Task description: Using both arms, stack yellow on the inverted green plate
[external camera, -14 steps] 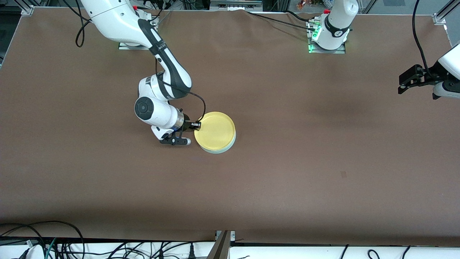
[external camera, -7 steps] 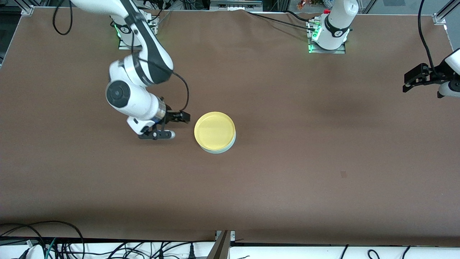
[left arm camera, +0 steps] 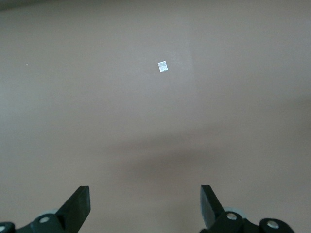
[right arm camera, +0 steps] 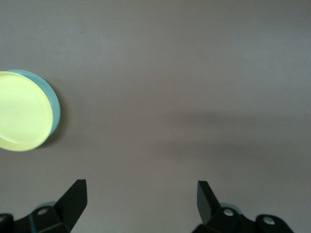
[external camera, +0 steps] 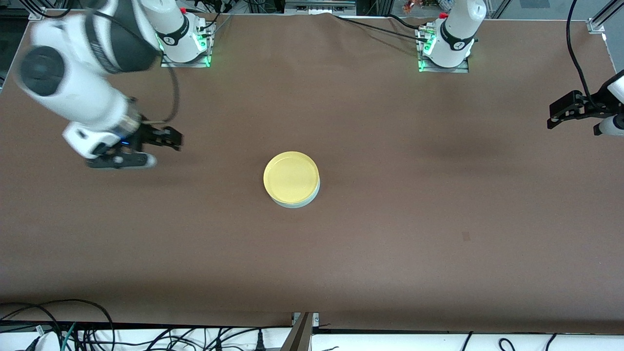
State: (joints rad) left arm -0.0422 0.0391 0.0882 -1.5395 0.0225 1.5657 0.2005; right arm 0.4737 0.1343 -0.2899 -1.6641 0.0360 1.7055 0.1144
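Note:
The yellow plate (external camera: 291,177) lies on the inverted pale green plate (external camera: 298,204) at the middle of the table; only the green plate's rim shows under it. In the right wrist view the yellow plate (right arm camera: 22,111) and the green rim (right arm camera: 55,109) sit far off at the picture's edge. My right gripper (external camera: 174,138) hangs open and empty over bare table toward the right arm's end, well apart from the stack. Its fingertips (right arm camera: 77,191) frame only tabletop. My left gripper (external camera: 551,117) waits open and empty at the left arm's end of the table, with its fingers (left arm camera: 81,196) over bare brown surface.
The brown table (external camera: 390,253) carries a small dark mark (external camera: 466,236) and a small pale speck (left arm camera: 163,66). The two arm bases (external camera: 446,48) (external camera: 183,46) stand along the table's back edge. Cables (external camera: 73,326) lie off the table's front edge.
My right gripper has let go of the yellow plate's rim, opened, and drawn back toward the right arm's end. The stack has not moved. The left gripper shifted slightly outward.

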